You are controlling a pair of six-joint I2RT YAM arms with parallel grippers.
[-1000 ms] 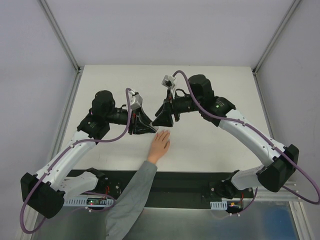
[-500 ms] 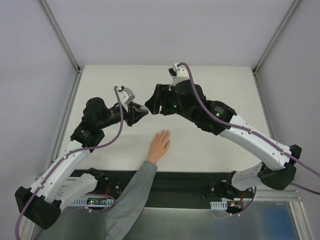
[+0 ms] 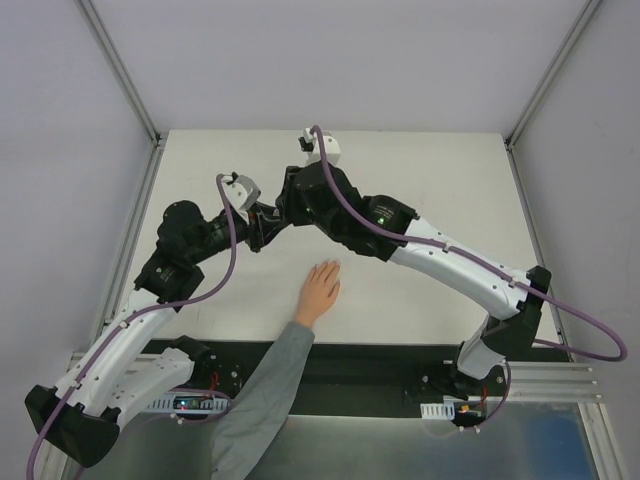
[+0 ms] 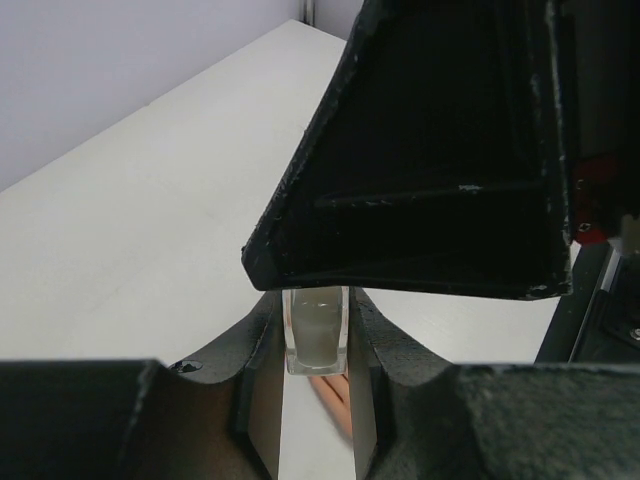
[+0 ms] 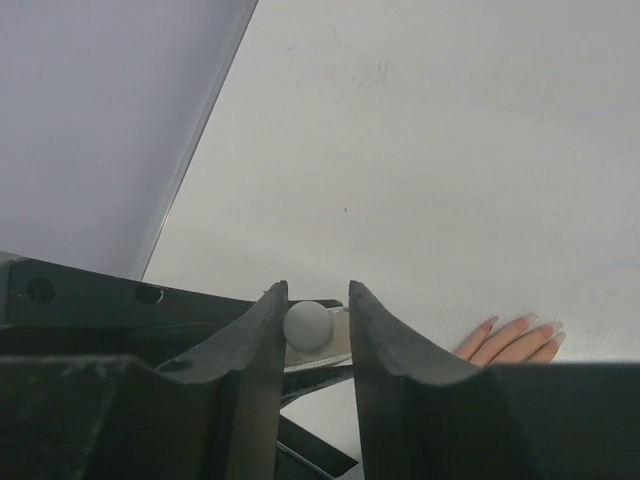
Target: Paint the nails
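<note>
**Inspector:** What has changed in the last second?

**Assessor:** Both arms have left the hand [image 3: 322,285]. A second ago the two grippers hung just over its fingertips. Now they meet left of centre, further towards the far edge of the desk [image 3: 430,190], with the right arm reaching across to the left one.

**Inspector:** State of the grippers?

**Assessor:** The left gripper [image 4: 316,330] pinches a small translucent bottle [image 4: 316,342] upright between its fingers. The right gripper [image 5: 316,322] has its fingers close on either side of the bottle's round cap [image 5: 307,325]. I cannot tell whether it is clamped on.

**Inspector:** And the nails?

**Assessor:** The nails [image 5: 527,321] tip the fingers of that hand. It lies flat near the middle of the near edge, pointing to the far edge, well apart from both grippers.

**Inspector:** What does this mean for the task?

**Assessor:** In my judgement, brushing is paused for work at the cap. Nothing is at the nails now.
</note>
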